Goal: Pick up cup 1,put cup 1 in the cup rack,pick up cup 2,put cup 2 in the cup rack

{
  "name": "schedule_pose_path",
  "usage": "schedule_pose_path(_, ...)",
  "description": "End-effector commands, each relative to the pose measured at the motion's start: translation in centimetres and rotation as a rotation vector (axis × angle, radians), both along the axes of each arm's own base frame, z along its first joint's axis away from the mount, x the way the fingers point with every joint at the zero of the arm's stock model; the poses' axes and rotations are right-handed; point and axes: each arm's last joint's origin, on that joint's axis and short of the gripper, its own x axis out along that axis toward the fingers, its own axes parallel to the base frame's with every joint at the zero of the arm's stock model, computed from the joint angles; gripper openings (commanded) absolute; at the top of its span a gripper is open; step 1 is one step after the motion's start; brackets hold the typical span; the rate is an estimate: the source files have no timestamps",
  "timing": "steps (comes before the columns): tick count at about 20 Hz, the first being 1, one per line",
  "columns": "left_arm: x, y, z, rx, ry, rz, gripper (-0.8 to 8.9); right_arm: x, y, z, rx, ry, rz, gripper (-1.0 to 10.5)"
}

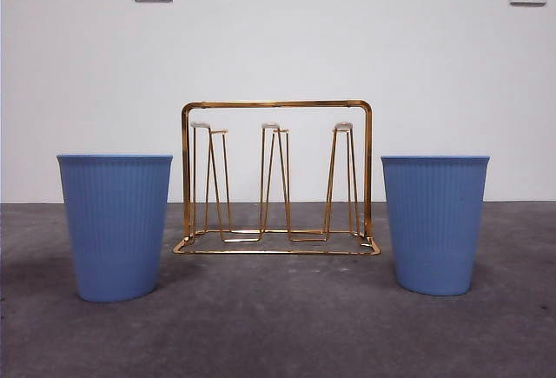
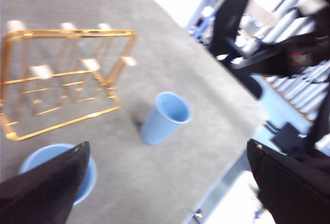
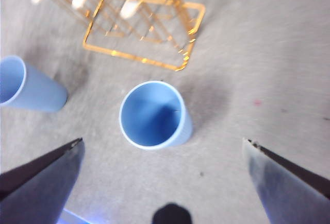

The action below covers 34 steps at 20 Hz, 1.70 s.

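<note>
Looking across the grey tabletop (image 1: 278, 334), we see the gold cup rack (image 1: 276, 178) standing in the middle, its white-tipped pegs all bare. One blue ribbed cup (image 1: 115, 226) stands upright on one side of it and a second blue cup (image 1: 434, 223) upright on the other, each near the rack but apart from it.

Neither arm shows in the front view. In the right wrist view our right gripper (image 3: 162, 183) hangs above a cup (image 3: 153, 115) with its fingers spread wide and nothing between them; the cup's open mouth faces up at us. In the left wrist view our left gripper (image 2: 170, 183) also has its fingers spread and empty, hovering high with one cup (image 2: 56, 170) partly hidden behind a finger and the other cup (image 2: 166, 117) further off beside the rack (image 2: 64, 80).

We judge that the task is at its very start: no cup is picked up yet. The next move calls for one gripper to descend and close on a cup's wall or rim. The cup then has to be turned upside down to slip over a peg.
</note>
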Motion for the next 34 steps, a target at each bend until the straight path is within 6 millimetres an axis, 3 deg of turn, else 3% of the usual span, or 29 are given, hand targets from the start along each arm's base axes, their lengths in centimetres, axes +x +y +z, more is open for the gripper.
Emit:
schedule_pose_path(1,0.3,-0.3,0.3,-0.041,0.005,-0.042,6.29,2.1,1.3,-1.1,-0.014,0.034,0.014,5.4)
schedule_pose_path(10,0.4,-0.9,0.4,-0.072,0.031,-0.098,6.29,8.7,5.6,-8.5,-0.221,0.226,0.046,5.3)
schedule_pose_path(13,0.8,-1.3,0.6,-0.094,0.035,-0.113,6.29,9.9,6.2,-10.4,-0.248,0.264,0.050,4.0)
schedule_pose_path(16,1.2,-1.7,0.7,-0.124,0.049,-0.147,6.29,10.6,6.5,-11.8,-0.258,0.298,0.053,3.7)
schedule_pose_path(19,1.8,-2.2,0.7,-0.130,0.057,-0.172,6.29,11.0,6.8,-12.8,-0.261,0.329,0.065,1.7)
schedule_pose_path(23,2.6,-2.9,0.3,-0.130,0.086,-0.203,6.29,11.1,7.1,-12.7,-0.249,0.304,0.083,-0.2)
schedule_pose_path(29,3.9,-4.5,1.1,-0.205,0.077,-0.254,6.29,10.6,6.8,-11.7,-0.267,0.274,0.127,-0.2)
schedule_pose_path(31,4.3,-5.1,1.8,-0.254,0.054,-0.275,6.29,9.6,6.5,-9.3,-0.252,0.204,0.126,-0.2)
schedule_pose_path(34,4.9,-6.2,2.9,-0.335,0.011,-0.306,6.29,6.8,5.8,-3.1,-0.141,0.010,0.137,-0.2)
